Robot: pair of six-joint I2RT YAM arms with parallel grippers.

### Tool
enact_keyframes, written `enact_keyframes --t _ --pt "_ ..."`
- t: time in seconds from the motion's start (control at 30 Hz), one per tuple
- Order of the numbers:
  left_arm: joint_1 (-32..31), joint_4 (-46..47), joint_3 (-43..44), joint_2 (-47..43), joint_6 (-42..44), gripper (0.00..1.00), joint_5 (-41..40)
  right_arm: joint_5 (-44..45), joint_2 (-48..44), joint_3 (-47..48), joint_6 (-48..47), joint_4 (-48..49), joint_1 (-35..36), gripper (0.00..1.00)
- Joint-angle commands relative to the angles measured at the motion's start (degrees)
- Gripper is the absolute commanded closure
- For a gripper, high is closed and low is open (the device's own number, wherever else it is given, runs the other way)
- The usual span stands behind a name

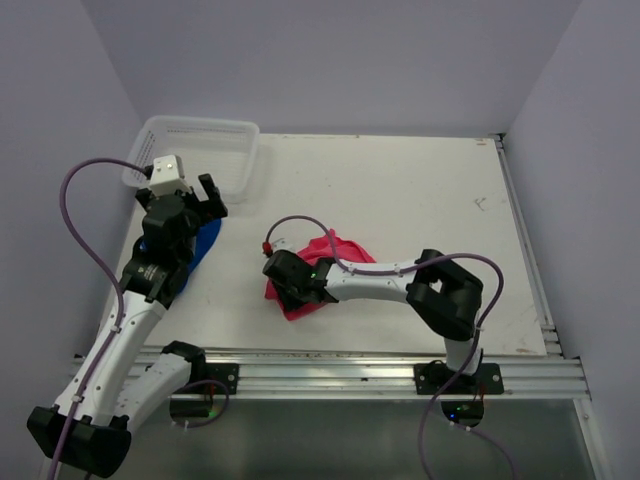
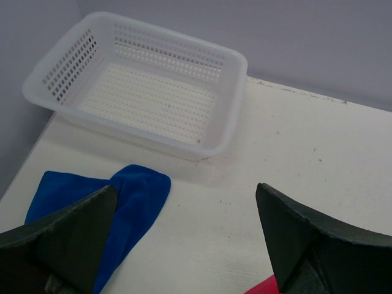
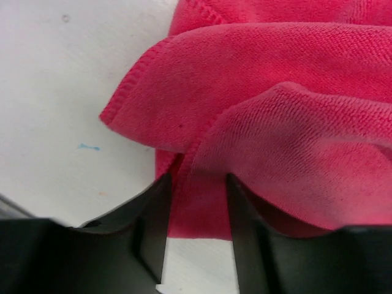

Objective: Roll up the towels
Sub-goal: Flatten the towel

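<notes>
Right pincer (image 3: 196, 184) sits on pink towel (image 3: 275, 92), forearm stretched flat leftward.

White mesh basket (image 2: 231, 101), royal blue towel (image 2: 138, 196), pink-red towel (image 3: 275, 79), off-white speckled table (image 2: 306, 153)

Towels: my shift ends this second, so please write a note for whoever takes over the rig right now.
Left hand: open, holding nothing, above the table beside the blue towel.
Right hand: jaws close together around a fold of the pink towel; firm grip unclear.
The blue towel lies loosely folded near the white basket; the pink towel is crumpled mid-table.
Done: neither towel is rolled.
Left: roll both.
</notes>
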Motion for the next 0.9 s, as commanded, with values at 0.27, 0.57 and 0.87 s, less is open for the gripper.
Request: enact_keyframes --t 0.27,0.57,0.87 --pt "-0.2 1.6 0.4 0.3 -0.7 0.0 0.6 10.1 -6.8 0.4 1.7 -5.0 0.1 1.0" --pt "-0.2 1.9 0.4 1.7 -0.4 0.0 4.7 9.9 -28.4 -13.0 3.0 -8.9 -8.0 1.0" --pt "-0.7 2.3 0.7 5.7 0.2 0.0 12.2 7.3 -44.0 -26.9 2.5 -12.3 -20.8 1.0"
